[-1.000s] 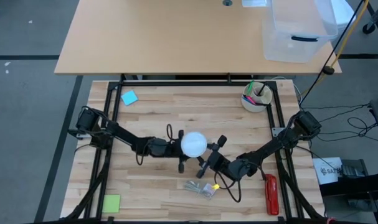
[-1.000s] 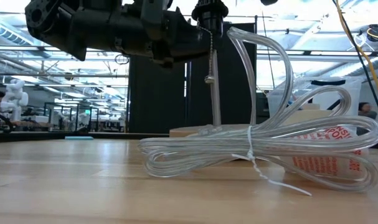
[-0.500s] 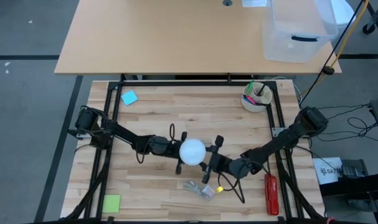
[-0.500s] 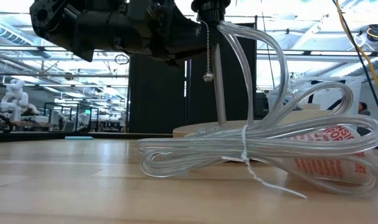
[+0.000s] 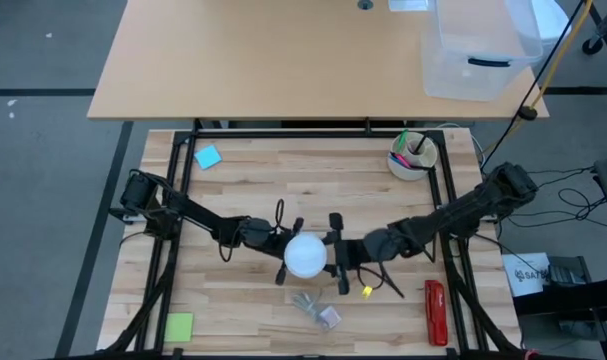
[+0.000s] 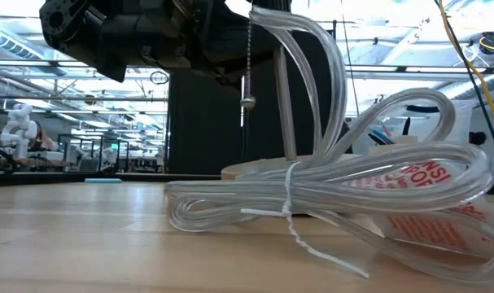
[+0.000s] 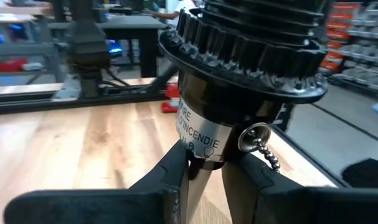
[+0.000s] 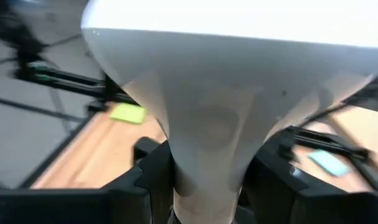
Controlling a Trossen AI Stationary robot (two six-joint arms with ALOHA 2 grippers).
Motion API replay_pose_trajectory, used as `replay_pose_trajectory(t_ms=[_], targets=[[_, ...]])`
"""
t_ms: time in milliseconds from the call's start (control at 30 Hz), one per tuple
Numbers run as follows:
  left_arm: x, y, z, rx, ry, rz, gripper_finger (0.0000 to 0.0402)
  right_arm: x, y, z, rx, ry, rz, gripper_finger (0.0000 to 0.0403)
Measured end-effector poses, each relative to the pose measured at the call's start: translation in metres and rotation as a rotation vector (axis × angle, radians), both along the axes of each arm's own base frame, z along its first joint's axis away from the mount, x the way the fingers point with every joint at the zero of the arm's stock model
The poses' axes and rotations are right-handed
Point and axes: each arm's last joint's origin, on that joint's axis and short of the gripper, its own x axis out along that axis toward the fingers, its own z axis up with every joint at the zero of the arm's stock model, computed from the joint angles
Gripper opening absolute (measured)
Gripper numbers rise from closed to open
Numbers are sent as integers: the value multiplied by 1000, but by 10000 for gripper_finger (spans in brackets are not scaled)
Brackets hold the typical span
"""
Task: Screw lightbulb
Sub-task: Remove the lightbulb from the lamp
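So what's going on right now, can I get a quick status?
Left gripper clamped on the lamp socket's stem. Right gripper clamped round lightbulb neck, over socket. Coiled clear cord alongside, not blocking.

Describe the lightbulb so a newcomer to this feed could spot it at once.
On the slatted wooden table, look at the near middle, where the two dark arms meet. The lightbulb is the round white globe between them, its tapering neck clamped in the right gripper. Nothing else there is white and round; the white cup of pens sits at the far right corner.
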Motion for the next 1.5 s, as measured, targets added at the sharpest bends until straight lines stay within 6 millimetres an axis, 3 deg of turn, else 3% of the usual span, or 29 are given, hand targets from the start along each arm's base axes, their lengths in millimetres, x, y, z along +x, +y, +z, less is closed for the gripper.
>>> replay_pose_trajectory(t_ms=[500,1033,1233,1500], targets=[[1,10,-2,-89,56,-66,68,16,-55,-1,103,44,333,158],[7,41,-4,-212,111,44,59,-9,-116,19,155,116,398,168],[8,52,-4,-208,111,73,45,-11,-129,19,175,125,413,174],[8,58,-6,-198,134,114,45,-11,-130,20,159,111,425,172]])
